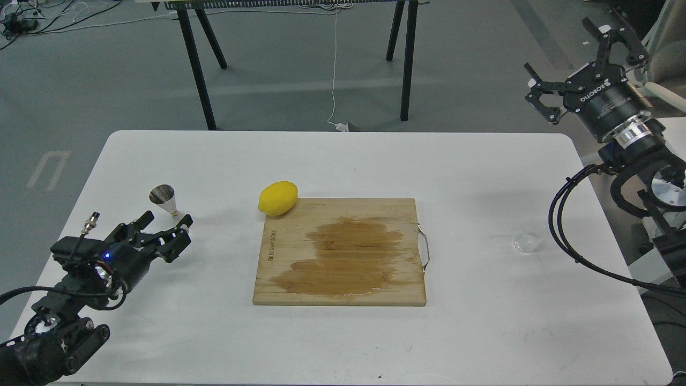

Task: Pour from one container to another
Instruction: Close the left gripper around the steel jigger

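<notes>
The steel hourglass jigger (166, 199) stands upright on the left of the white table (343, 161). My left gripper (164, 230) is open just in front of it, fingers spread and covering part of the jigger's base, nothing held. The tiny clear glass cup (525, 242) rests faintly visible near the table's right edge. My right gripper (568, 53) hangs open high beyond the table's far right corner, far above and behind the cup.
A wooden cutting board (343, 252) with a dark wet stain lies at the centre, a metal handle on its right side. A yellow lemon (277, 198) sits at its far left corner. Black cables (568, 236) loop beside the cup.
</notes>
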